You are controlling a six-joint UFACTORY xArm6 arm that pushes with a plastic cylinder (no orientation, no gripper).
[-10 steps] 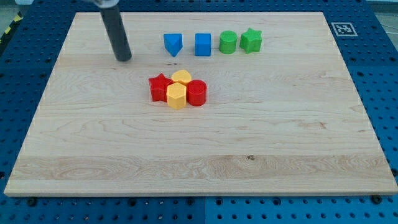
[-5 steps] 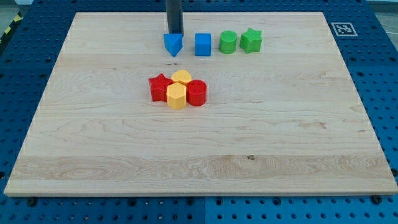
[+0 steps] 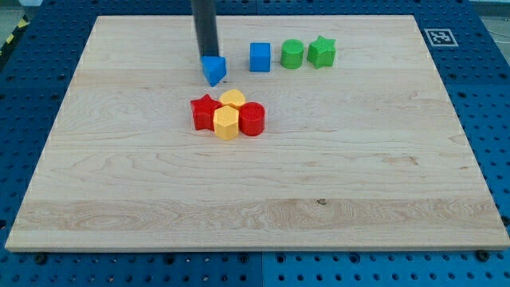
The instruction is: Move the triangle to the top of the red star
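My tip (image 3: 209, 57) touches the top-left edge of the blue triangle (image 3: 213, 70); the rod rises from there out of the view's top. No gripper on this rig, only the rod. The blue triangle sits above the red star (image 3: 204, 112), apart from it. The red star heads a touching cluster of 4: 2 yellow blocks, (image 3: 233, 100) and (image 3: 226, 124), and a red cylinder (image 3: 252, 119) on the view's right. Row near the view's top: blue cube (image 3: 260, 57), green cylinder (image 3: 292, 54), green star (image 3: 322, 52). All rest on the wooden board (image 3: 358, 183).
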